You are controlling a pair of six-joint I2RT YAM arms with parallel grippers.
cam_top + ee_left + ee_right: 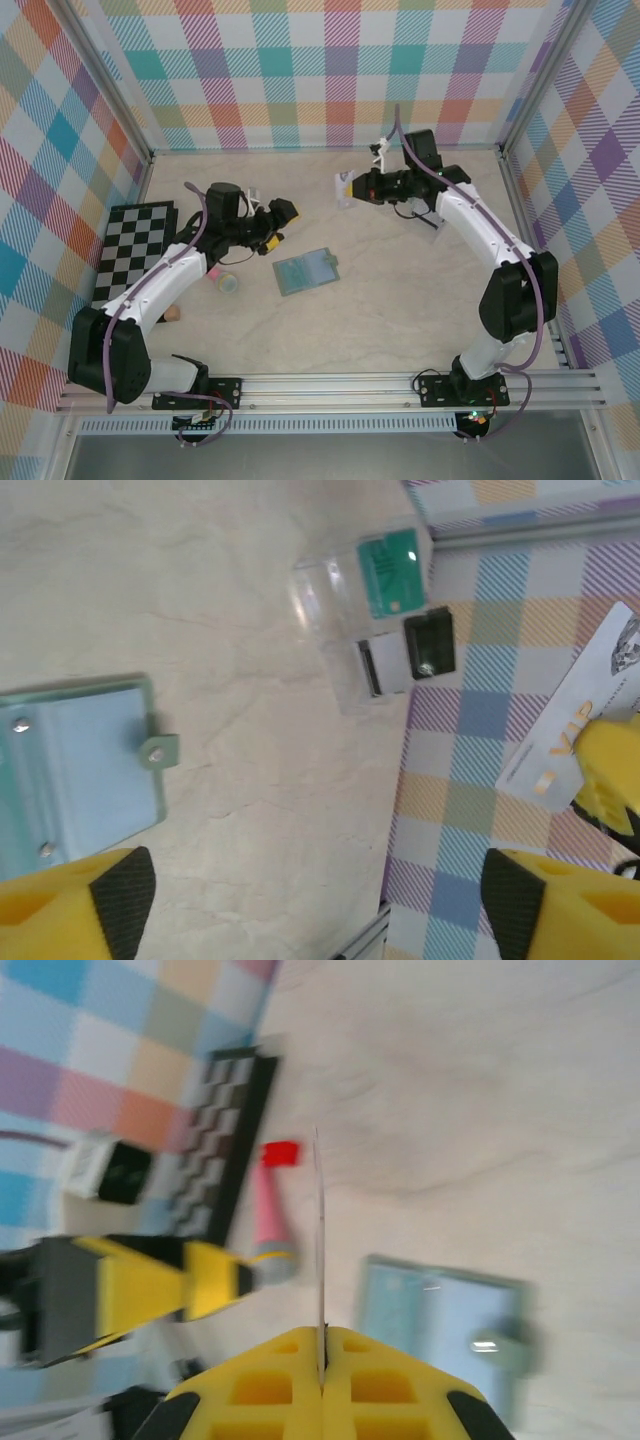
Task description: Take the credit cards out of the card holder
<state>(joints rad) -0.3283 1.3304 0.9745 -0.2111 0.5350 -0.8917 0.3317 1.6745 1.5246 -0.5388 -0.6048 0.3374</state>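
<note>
I see the grey-teal fabric card holder [305, 270] lying flat. Just left of it my left gripper [279, 227] hovers, jaws spread wide, empty. Beyond the holder, my right gripper [322, 1348] pinches a pale thin plastic card [320, 1230].

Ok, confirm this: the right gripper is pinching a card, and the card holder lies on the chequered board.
Not quite. The top external view shows the card holder lying on the bare table, apart from the chequered board. The right gripper is indeed pinching a card.
</note>
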